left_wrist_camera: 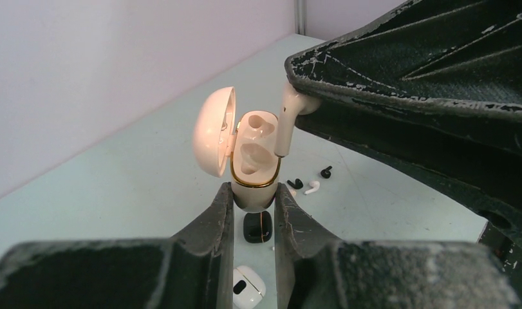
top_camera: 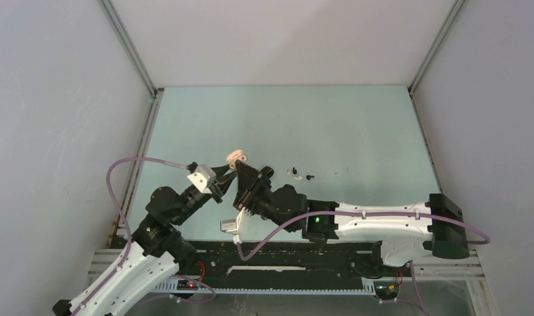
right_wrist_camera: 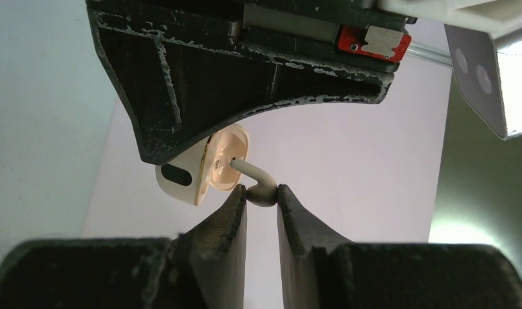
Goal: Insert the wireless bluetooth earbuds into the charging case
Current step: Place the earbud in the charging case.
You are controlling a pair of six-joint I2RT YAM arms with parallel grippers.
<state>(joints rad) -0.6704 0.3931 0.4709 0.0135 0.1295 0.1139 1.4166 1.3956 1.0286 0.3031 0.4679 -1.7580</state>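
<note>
on the table [top_camera: 356, 125] under the raised work, seen down between the left fingers, lie a black case [left_wrist_camera: 257, 226] and a white case [left_wrist_camera: 248, 283]. above them the left gripper [left_wrist_camera: 253, 193] is clenched on the lower body of the beige charging case [left_wrist_camera: 253, 168]. it holds the case upright off the table, lid [left_wrist_camera: 213, 132] swung open to the left, both wells showing.

the right gripper [right_wrist_camera: 262, 193] reaches in from the right, pinching a beige earbud [left_wrist_camera: 288, 122] by its head. the stem's long axis runs nearly along the case's own, tilted a little. its tip sits at the right side of the gold rim [left_wrist_camera: 255, 182], beside the right well; whether it has entered i cannot tell. the next move looks like a short push along the stem, nudged left to clear that rim. the two grippers crowd close, so side room is slight.

farther right, four loose earbuds [top_camera: 297, 175] lie together on the table, nearer the right arm. room to back off lies far and right.
</note>
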